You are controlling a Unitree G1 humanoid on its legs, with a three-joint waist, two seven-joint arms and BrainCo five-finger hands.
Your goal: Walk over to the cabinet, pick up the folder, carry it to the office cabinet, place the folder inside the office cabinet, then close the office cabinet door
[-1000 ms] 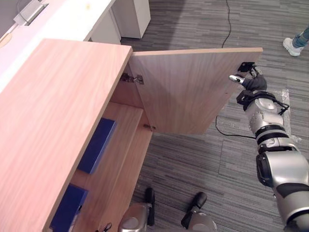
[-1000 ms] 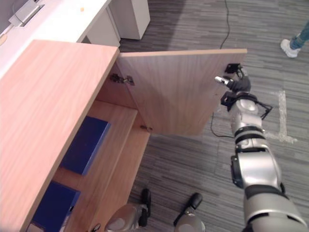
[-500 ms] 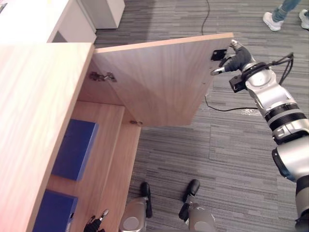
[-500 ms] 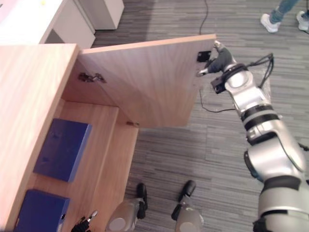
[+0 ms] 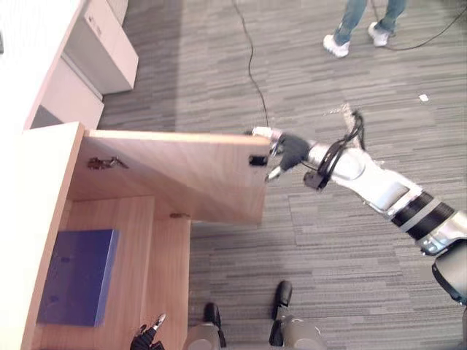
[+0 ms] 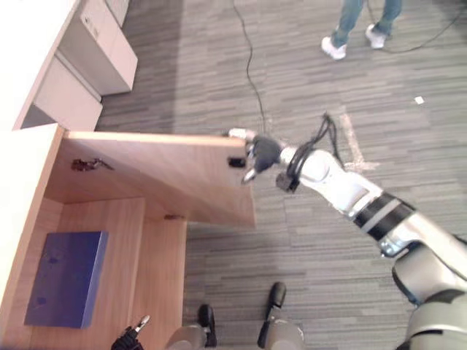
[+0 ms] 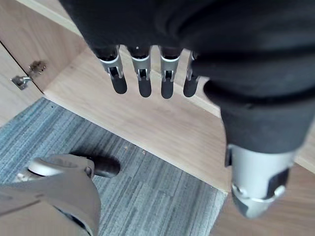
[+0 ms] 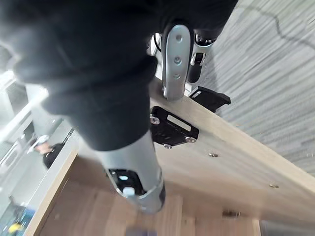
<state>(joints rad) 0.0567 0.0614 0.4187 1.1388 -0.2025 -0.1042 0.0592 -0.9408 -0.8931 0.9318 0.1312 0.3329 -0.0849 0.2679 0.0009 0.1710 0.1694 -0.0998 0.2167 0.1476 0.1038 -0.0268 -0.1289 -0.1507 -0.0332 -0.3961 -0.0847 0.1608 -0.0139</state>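
The right wrist view shows the right hand [image 8: 174,64], fingers straight, laid over the free edge of the cabinet door [image 8: 231,157] beside a black latch plate [image 8: 173,129]. The left wrist view shows the left hand [image 7: 140,73] straight-fingered and empty. On grey striped carpet [image 5: 350,255], with a person's shoes [image 5: 336,45] beyond, the blue folder [image 5: 76,275] lies flat inside the office cabinet [image 5: 164,284], long axis parallel to its front edge.

Folder [image 5: 76,275] blue; cabinet door [image 5: 182,171] light wood (fine grain); carpet [image 5: 343,248] grey, striped.
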